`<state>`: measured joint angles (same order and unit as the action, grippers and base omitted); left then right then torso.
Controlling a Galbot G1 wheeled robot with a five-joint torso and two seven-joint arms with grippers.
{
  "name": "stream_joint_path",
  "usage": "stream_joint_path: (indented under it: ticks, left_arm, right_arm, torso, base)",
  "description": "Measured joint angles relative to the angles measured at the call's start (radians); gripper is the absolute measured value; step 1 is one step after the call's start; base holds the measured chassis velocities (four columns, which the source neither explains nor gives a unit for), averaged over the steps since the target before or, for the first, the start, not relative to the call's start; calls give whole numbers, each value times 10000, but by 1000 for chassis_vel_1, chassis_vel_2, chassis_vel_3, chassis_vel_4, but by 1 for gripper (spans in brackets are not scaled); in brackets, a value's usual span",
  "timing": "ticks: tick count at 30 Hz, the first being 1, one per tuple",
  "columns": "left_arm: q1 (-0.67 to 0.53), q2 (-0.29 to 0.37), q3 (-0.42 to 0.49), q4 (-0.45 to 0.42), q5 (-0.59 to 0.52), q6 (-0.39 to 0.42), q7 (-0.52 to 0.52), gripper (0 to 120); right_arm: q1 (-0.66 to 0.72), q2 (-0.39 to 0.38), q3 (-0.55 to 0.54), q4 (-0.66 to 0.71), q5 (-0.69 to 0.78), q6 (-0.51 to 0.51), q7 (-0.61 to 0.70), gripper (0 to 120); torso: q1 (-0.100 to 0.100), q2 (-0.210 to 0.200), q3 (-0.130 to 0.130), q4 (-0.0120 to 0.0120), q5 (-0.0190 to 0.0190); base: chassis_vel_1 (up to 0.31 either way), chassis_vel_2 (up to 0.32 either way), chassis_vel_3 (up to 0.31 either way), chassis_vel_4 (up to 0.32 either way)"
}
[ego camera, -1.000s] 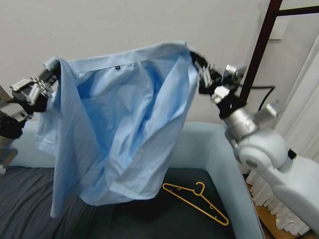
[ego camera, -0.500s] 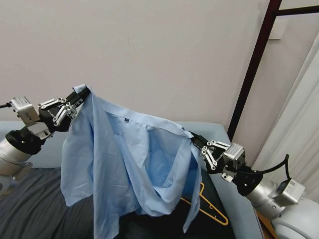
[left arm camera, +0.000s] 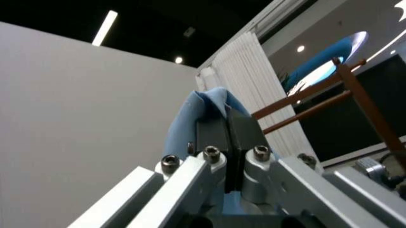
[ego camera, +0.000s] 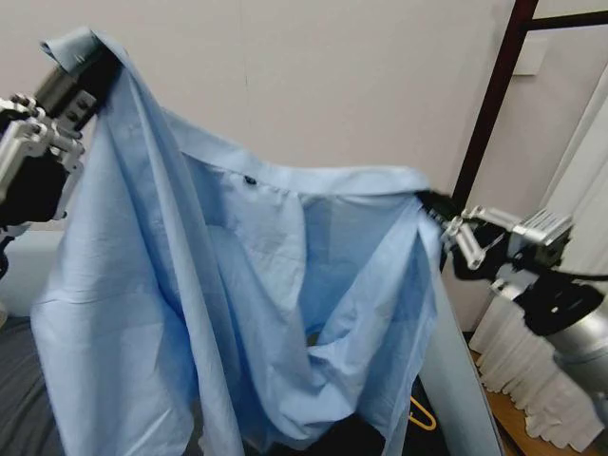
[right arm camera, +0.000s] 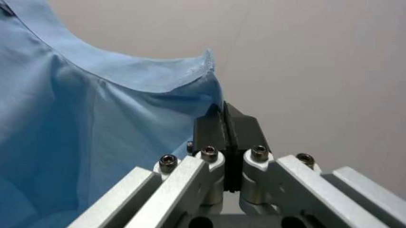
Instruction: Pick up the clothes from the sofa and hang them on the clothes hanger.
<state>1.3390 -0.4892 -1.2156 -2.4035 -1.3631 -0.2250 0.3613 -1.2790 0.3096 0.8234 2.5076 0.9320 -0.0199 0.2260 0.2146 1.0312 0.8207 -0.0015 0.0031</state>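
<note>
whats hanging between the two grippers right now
In the head view, the light blue shirt spans the whole stretch, sagging from the high left gripper down to the lower right gripper. Both jaws are shut on it.

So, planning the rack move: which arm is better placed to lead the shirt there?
Probably right: the right end effector, shut on the shirt, is near the rack post; the left end effector holds farther away.
</note>
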Motion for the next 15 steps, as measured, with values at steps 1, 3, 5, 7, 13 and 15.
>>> stream_joint_path:
  ticks: [1, 3, 5, 7, 13, 15]
  left_arm:
    - [139, -114, 162, 90, 383, 46, 69, 0]
    - [483, -536, 911, 573, 1813, 207, 397, 0]
    - [669, -952, 1911, 1152, 3195, 365, 750, 0]
    - [646, -1218, 2804, 1730, 4081, 395, 947, 0]
    - [22, -2415, 6409, 4237, 7116, 261, 1605, 0]
    - [-324, -2918, 7360, 5306, 7973, 105, 1661, 0]
  right_arm:
    - [-64, 50, -229, -4, -70, -189, 98, 0]
    - [-321, 399, -1218, -28, -566, -543, 15, 0]
    - [-291, 775, -2583, -151, -1230, -677, -292, 0]
    - [-158, 1040, -3490, -521, -1631, -666, -376, 0]
    - [988, 2841, -7598, -3974, -3050, -258, -831, 0]
    - [1819, 3667, -9048, -5503, -3744, 271, -982, 0]
  torso:
    - [1, 0, 1, 0, -1]
    - [1, 0, 2, 3, 2]
    - [2, -1, 3, 1, 0]
    - [1, 0, 1, 4, -4]
    - [4, -4, 5, -3, -1]
    - [3, -4, 5, 0, -3]
  base:
    - [0, 0, 0, 0]
    - [0, 0, 0, 0]
    - [0, 0, 0, 0]
    - [0, 0, 0, 0]
    - [0, 0, 0, 0]
    - [0, 0, 0, 0]
